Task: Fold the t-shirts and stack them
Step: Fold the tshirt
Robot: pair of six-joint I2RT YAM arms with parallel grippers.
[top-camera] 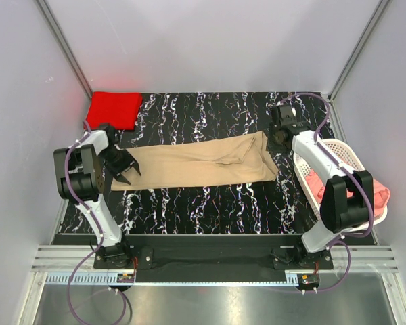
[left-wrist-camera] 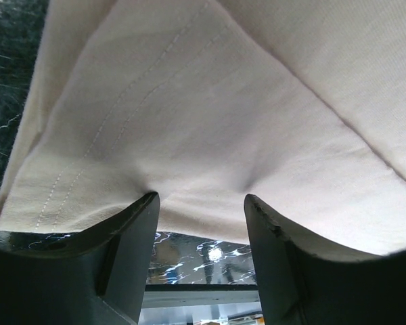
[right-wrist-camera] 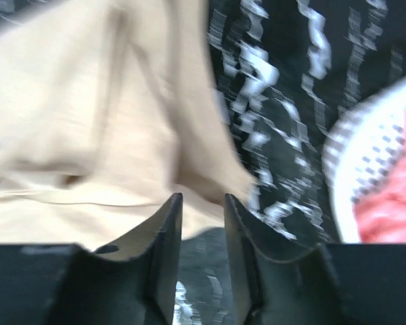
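Observation:
The tan t-shirt [top-camera: 203,162] lies folded into a long strip across the middle of the table. My left gripper [top-camera: 124,167] is open at its left end. In the left wrist view the tips of the left gripper [left-wrist-camera: 199,196] touch the edge of the tan cloth [left-wrist-camera: 210,101], with nothing between them. My right gripper [top-camera: 281,135] is just off the shirt's far right corner. In the blurred right wrist view the right gripper [right-wrist-camera: 203,196] is narrowly open and empty beside the tan cloth [right-wrist-camera: 88,101]. The red t-shirt [top-camera: 113,108] lies folded at the back left. The salmon-pink t-shirt [top-camera: 381,193] is in the basket.
A white lattice basket [top-camera: 338,145] stands at the table's right edge, partly behind the right arm; it also shows in the right wrist view [right-wrist-camera: 365,142] with pink cloth [right-wrist-camera: 392,203] in it. The table is black marbled. Grey walls close in the left, back and right.

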